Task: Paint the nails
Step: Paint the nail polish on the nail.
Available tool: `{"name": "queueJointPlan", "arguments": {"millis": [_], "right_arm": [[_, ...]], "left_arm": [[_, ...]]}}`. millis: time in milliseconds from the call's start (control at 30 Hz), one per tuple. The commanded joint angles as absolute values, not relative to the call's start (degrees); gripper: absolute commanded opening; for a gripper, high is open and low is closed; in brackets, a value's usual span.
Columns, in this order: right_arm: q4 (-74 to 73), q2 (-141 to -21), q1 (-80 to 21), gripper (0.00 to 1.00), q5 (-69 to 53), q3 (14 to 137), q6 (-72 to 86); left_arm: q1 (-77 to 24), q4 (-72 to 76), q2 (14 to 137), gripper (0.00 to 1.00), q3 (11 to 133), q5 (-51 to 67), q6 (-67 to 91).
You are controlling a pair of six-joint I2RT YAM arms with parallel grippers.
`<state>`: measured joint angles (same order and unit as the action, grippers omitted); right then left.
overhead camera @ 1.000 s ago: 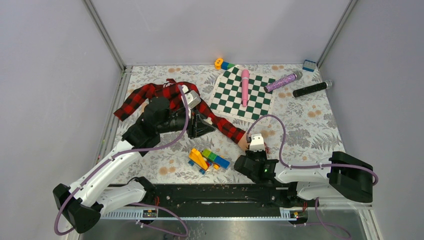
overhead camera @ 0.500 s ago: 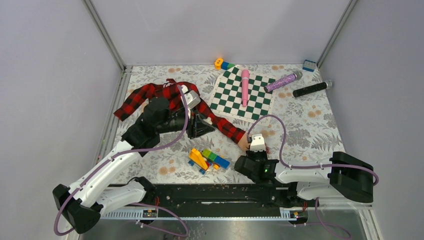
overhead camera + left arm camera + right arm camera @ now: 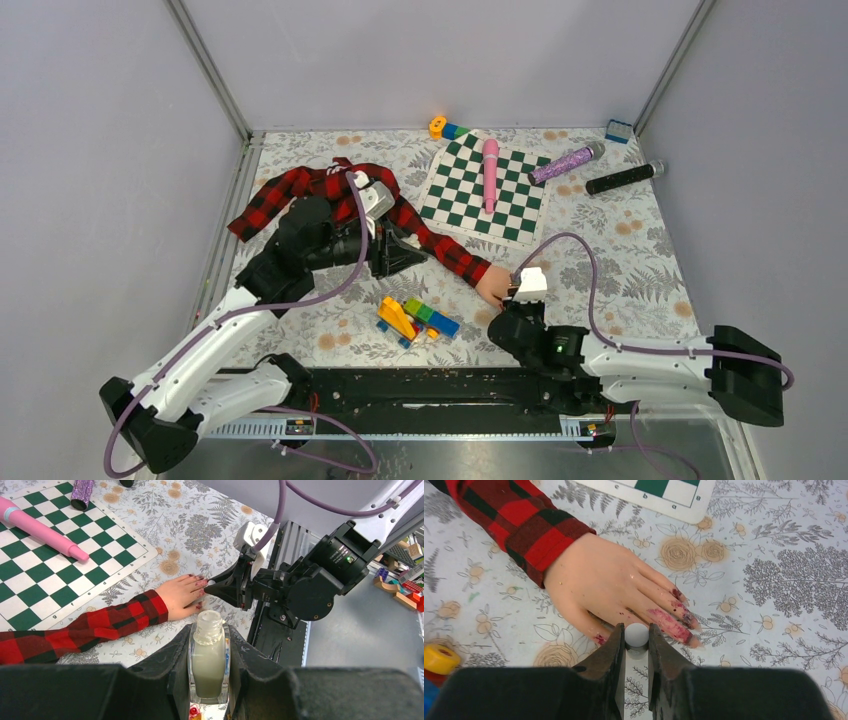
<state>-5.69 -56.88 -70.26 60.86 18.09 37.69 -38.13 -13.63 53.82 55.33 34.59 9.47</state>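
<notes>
Left wrist view: my left pincer (image 3: 209, 636) is clamped on a small square clear-glass bottle (image 3: 208, 672), upright and uncapped, its body full of pale greenish-white liquid. Beyond it, a pale pink mannequin hand (image 3: 181, 596) in a red-and-black plaid sleeve (image 3: 95, 627) lies palm down on the floral-print table cover (image 3: 200, 525). It rests just off the corner of a green-and-white checkered mat (image 3: 50, 575) that carries a pink plastic cylinder (image 3: 42, 531). The small dark-red nails (image 3: 199, 581) sit at the fingertips, pointing toward my right arm.

From the right wrist, my right pincer (image 3: 637, 629) is closed on a small round white cap (image 3: 637, 635), held just beside the thumb and lower fingers. What hangs under the cap is hidden, so I cannot tell whether it touches a nail. Dark-red smears run along the finger ends past the nails.

From above, a heap of coloured toy blocks (image 3: 415, 318) lies between my two arms. Against the overhead picture of a second ago, my right arm is stretched out lower and farther right, its elbow moved toward the table's right edge. The pincer is still at the mannequin hand, which now shows a little more. My left arm has drawn slightly toward its own side, the bottle with it. The sleeve, mat and blocks lie as before.
</notes>
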Motion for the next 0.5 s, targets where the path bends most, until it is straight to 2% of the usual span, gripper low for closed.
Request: {"name": "queueJointPlan", "arguments": {"millis": [0, 267, 467], "right_arm": [[-2.7, -51.1, -70.3, 0.0, 59.2, 18.0, 32.9], [-2.1, -38.3, -60.0, 0.0, 45.8, 21.5, 21.5], [-6.1, -35.5, -53.6, 0.0, 36.2, 29.3, 17.3]], "left_arm": [[-38.2, -11.1, 51.2, 0.0, 56.2, 33.8, 8.2], [-38.2, -10.6, 49.7, 0.0, 56.5, 33.5, 8.2], [-38.2, -10.9, 49.6, 0.0, 58.2, 31.4, 7.6]]}}
